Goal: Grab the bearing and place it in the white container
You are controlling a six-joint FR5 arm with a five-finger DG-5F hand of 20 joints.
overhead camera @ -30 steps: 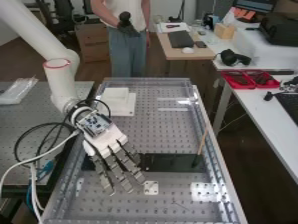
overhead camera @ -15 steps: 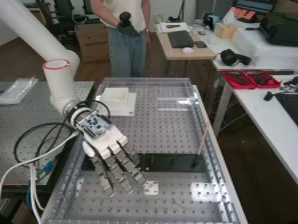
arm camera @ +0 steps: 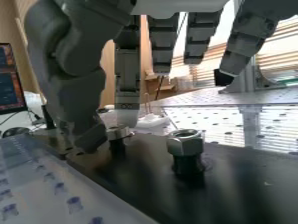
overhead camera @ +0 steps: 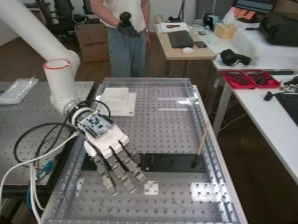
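Bearing (arm camera: 185,143) upright on black plate (arm camera: 249,175), near straight fingers (overhead camera: 123,172)

Red trays (overhead camera: 248,87) are placed on the white side table (overhead camera: 261,111). A dark flat item (overhead camera: 181,39) is laid on the wooden desk (overhead camera: 171,52). A clear plastic bag (overhead camera: 18,91) is left on the perforated side table (overhead camera: 33,111). A cardboard box (overhead camera: 92,46) is seen behind.

White arm (overhead camera: 40,32), smooth round tubes; red ring (overhead camera: 56,64) well above hand (overhead camera: 108,144). Hand dark grey, blocky segments, white back. Bare circuit board (overhead camera: 95,125) just above hand; black cable loops (overhead camera: 43,125) beside it.
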